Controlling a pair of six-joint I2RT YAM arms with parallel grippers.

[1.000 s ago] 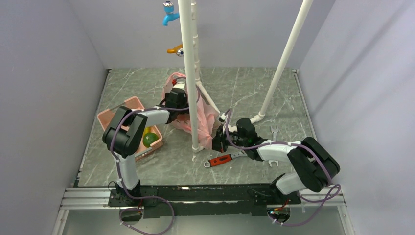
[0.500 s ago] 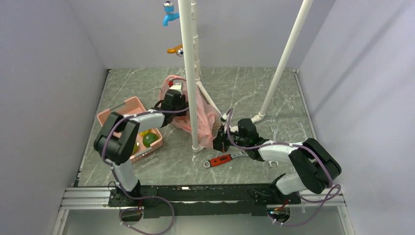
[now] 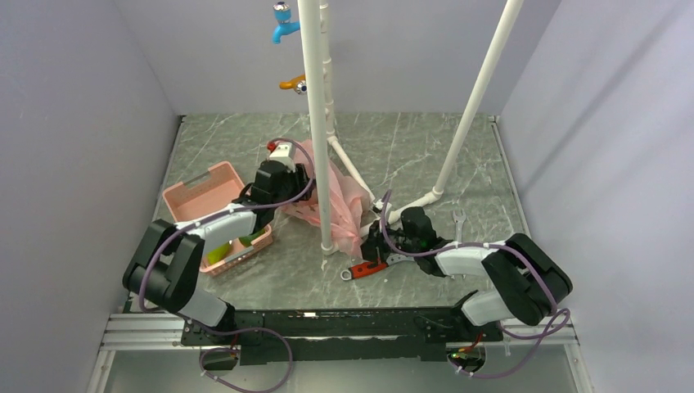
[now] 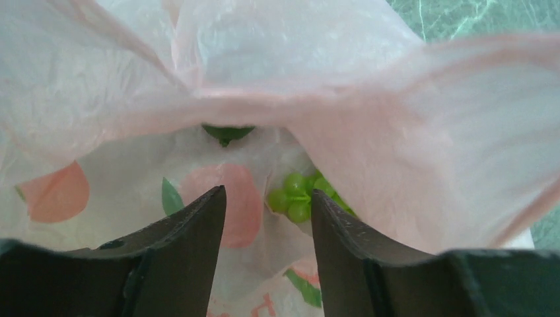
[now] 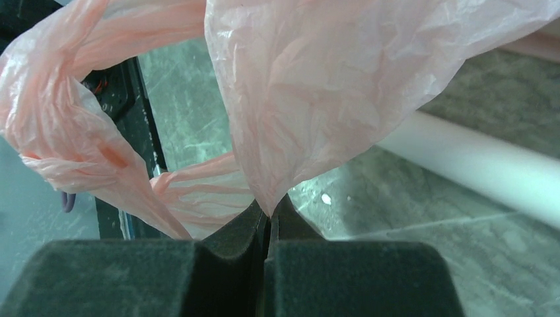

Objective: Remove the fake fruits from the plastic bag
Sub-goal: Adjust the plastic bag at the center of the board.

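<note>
Reach stage: left gripper (image 4: 264, 251) parted at plastic bag (image 4: 409, 125) mouth, green grape cluster (image 4: 300, 198) just ahead; right gripper (image 5: 269, 228) clamped on bag edge; next, presumably, advance and pinch cluster.

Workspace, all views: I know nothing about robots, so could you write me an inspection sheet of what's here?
Surface: grey-green marbled tabletop, flat.
Job's things: crinkly translucent pink plastic bag lying by the pipe; green plastic grape bunch inside it; green fruits in the rigid pink slotted basket.
Clutter: red-handled adjustable wrench; silver spanner.
Grippers: left gripper open at the bag's mouth; right gripper shut on the bag's edge.
Cables: purple cables looped along both arms.
Surroundings: white pipes, blue tap, orange tap, lilac walls.
</note>
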